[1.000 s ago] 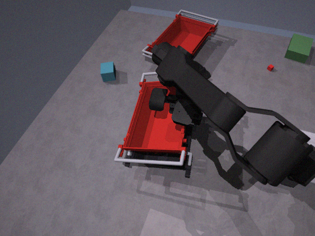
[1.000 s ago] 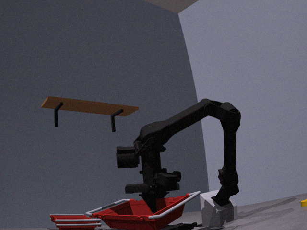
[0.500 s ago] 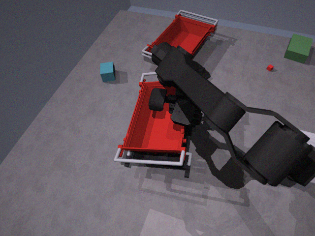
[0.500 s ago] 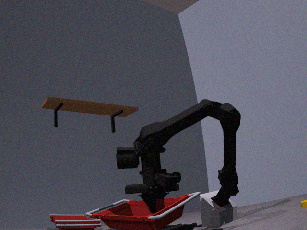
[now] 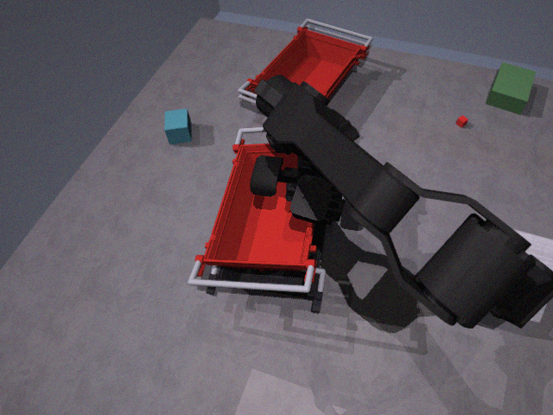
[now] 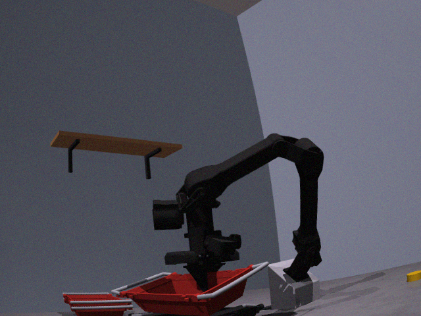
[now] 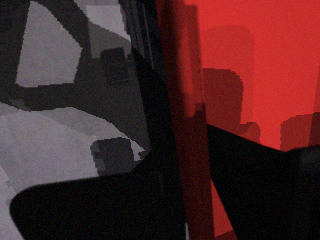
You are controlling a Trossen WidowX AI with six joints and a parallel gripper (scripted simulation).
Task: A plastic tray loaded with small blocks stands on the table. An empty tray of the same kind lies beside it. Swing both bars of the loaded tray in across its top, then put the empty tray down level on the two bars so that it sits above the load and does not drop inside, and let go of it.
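My gripper (image 6: 204, 286) (image 7: 187, 133) is shut on the long side wall of a red tray (image 5: 263, 250) (image 6: 170, 303) (image 7: 187, 100), one finger inside and one outside. The tray's visible inside shows no blocks. Its grey bars (image 5: 250, 284) (image 6: 234, 284) stick out beyond its ends. Directly below it is a black structure (image 5: 316, 304) (image 6: 239, 310) with grey bar pieces (image 5: 321, 281) at the front; the held tray hides its inside and any load. I cannot tell whether the two touch. The arm hides the fingertips in the top view.
Another red tray (image 5: 327, 71) (image 6: 98, 313) stands behind, with doubled grey bars at its ends. A teal block (image 5: 177, 125) is at left; a green block (image 5: 511, 89) and a small red cube (image 5: 461, 121) are at back right. A wooden shelf (image 6: 115, 143) hangs on the wall.
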